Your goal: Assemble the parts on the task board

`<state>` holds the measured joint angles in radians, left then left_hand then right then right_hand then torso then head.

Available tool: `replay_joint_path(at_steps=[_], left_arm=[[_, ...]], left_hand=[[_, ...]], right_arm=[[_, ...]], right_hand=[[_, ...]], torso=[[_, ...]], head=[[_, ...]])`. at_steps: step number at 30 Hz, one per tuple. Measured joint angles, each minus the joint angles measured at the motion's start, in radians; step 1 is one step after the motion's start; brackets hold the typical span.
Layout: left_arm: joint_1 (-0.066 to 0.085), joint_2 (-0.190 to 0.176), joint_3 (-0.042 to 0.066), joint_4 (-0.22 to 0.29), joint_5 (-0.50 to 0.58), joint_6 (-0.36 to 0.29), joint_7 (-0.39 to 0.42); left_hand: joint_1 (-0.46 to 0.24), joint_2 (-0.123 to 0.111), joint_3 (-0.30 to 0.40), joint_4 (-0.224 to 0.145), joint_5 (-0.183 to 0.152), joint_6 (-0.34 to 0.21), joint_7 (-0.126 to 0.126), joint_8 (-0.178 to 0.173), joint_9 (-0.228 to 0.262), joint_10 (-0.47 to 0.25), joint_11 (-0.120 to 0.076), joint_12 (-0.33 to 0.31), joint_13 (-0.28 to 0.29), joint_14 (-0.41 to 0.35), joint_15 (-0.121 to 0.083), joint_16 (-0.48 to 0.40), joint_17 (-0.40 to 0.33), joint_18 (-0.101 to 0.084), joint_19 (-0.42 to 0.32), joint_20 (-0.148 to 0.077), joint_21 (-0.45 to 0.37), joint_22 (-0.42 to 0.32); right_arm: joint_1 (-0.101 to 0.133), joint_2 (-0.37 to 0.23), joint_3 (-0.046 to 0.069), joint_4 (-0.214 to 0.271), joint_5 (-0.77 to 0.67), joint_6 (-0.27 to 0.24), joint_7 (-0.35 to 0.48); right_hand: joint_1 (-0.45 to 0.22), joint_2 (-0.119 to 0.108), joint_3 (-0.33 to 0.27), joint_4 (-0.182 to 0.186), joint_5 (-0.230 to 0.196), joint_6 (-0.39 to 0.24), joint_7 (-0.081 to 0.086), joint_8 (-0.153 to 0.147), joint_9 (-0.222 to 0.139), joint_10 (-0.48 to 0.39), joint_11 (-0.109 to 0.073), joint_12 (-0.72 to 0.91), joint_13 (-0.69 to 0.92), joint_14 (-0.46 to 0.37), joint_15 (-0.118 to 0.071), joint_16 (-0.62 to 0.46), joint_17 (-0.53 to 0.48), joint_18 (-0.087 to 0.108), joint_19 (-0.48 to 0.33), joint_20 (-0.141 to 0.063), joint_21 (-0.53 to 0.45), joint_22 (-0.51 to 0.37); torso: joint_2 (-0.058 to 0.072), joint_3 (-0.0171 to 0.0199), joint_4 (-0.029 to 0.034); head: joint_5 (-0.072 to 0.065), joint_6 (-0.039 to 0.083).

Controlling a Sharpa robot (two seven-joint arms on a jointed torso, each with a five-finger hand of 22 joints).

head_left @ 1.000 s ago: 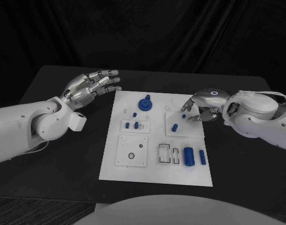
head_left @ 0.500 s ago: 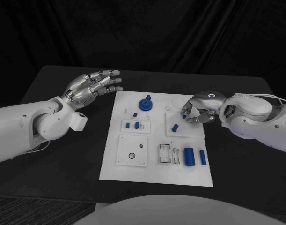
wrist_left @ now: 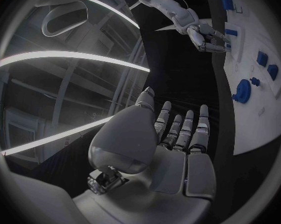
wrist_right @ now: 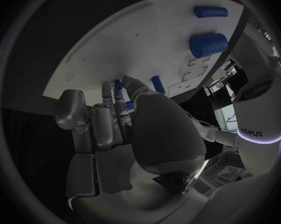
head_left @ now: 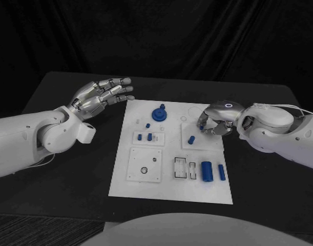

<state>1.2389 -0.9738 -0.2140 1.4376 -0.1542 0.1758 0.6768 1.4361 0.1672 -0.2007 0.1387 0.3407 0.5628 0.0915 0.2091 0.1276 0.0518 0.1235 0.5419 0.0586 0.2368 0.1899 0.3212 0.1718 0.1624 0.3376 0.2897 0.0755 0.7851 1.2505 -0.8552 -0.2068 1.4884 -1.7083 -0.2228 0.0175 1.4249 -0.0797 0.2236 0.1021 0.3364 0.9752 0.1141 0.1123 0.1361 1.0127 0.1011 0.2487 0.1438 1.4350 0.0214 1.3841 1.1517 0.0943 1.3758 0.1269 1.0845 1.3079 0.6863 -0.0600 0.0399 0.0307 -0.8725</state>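
The white task board (head_left: pixel 171 192) lies mid-table. On it are a round blue knob part (head_left: pixel 159 113), small blue pegs (head_left: pixel 148 137), a lone peg (head_left: pixel 191 139), a thick blue cylinder (head_left: pixel 207 171) and a slim one (head_left: pixel 221 172). My right hand (head_left: pixel 215 121) curls down over the board's far right part. In the right wrist view its fingertips (wrist_right: pixel 120 92) pinch a small blue peg (wrist_right: pixel 129 105) just above the board (wrist_right: pixel 115 40). My left hand (head_left: pixel 101 95) hovers with its fingers apart beside the board's far left corner, holding nothing (wrist_left: pixel 177 134).
The black table (head_left: pixel 60 169) surrounds the board on all sides. White recessed plates (head_left: pixel 144 164) and a slotted holder (head_left: pixel 184 168) sit on the board's near half. My bulky right forearm (head_left: pixel 289 136) lies over the table to the board's right.
My right hand has crept a little to the left and further over the board with its fingers curled in tighter. The left hand has stayed still.
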Motion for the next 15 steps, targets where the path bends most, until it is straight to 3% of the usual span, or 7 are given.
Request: replay_joint_path(at_steps=[5,15], left_arm=[[-0.002,0.005,0.0,-0.007,0.0,0.003,0.0],[-0.008,0.008,0.0,-0.015,0.0,0.009,0.0]], left_hand=[[0.018,0.009,0.012,-0.02,0.01,0.0,0.0,0.0,0.0,0.0,0.0,0.005,-0.001,0.0,0.0,0.0,-0.002,0.0,0.001,0.001,0.0,-0.005],[0.027,0.018,0.022,-0.039,0.031,0.008,0.008,0.004,0.0,0.0,0.0,0.005,-0.001,0.0,0.0,0.005,-0.006,0.0,0.007,0.0,0.0,-0.011]], right_arm=[[-0.003,0.006,0.001,-0.006,0.0,-0.007,0.005],[-0.008,0.017,0.002,-0.02,0.002,-0.021,0.012]], right_hand=[[0.015,0.004,0.018,-0.007,0.0,0.045,0.018,0.02,0.013,0.017,-0.005,-0.005,-0.01,0.0,0.0,0.0,-0.003,0.0,0.0,0.0,0.0,0.0],[0.035,0.007,0.038,-0.021,-0.016,0.089,0.018,0.036,0.031,0.068,-0.018,-0.006,-0.019,0.0,-0.007,-0.001,-0.012,0.0,0.0,-0.007,0.0,0.0]], torso=[[0.0,-0.0006,0.0],[-0.001,-0.0012,-0.0003]], head=[[0.0,0.0],[0.001,0.0]])
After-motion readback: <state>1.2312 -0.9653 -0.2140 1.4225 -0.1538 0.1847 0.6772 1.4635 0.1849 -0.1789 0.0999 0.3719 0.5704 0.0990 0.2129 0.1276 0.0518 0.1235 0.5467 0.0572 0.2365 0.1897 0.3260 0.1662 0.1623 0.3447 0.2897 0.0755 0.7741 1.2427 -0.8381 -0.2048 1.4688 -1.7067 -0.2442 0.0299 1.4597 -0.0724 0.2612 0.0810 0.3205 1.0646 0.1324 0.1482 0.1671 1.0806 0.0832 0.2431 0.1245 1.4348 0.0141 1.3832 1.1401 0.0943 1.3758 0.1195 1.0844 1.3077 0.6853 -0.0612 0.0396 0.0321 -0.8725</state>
